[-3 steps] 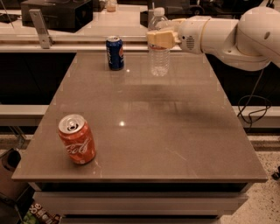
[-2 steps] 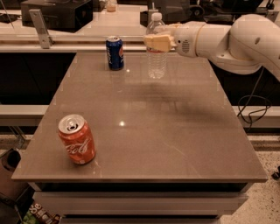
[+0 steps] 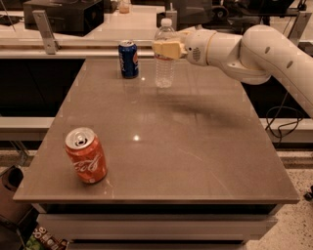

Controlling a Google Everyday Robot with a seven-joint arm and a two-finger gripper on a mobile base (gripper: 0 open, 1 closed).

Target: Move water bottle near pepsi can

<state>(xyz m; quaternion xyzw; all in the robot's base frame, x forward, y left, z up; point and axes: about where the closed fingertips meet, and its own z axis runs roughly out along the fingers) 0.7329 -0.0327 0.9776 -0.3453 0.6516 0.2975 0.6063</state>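
The water bottle [image 3: 165, 66] is clear ribbed plastic with a white cap. It stands upright at the far middle of the brown table [image 3: 195, 146]. My gripper [image 3: 165, 49] reaches in from the right and is shut on the bottle's upper part. The pepsi can [image 3: 128, 59], dark blue with a silver top, stands upright a short way to the left of the bottle, near the table's far edge. I cannot tell whether the bottle's base touches the table.
An orange-red Coca-Cola can [image 3: 87, 156] stands at the near left of the table. My white arm [image 3: 254, 49] stretches over the far right corner. A counter with a dark box [image 3: 63, 14] runs behind the table. A cable [image 3: 283, 124] hangs at the right.
My gripper has carried the water bottle a little to the left, closer to the pepsi can. The cans have not moved.
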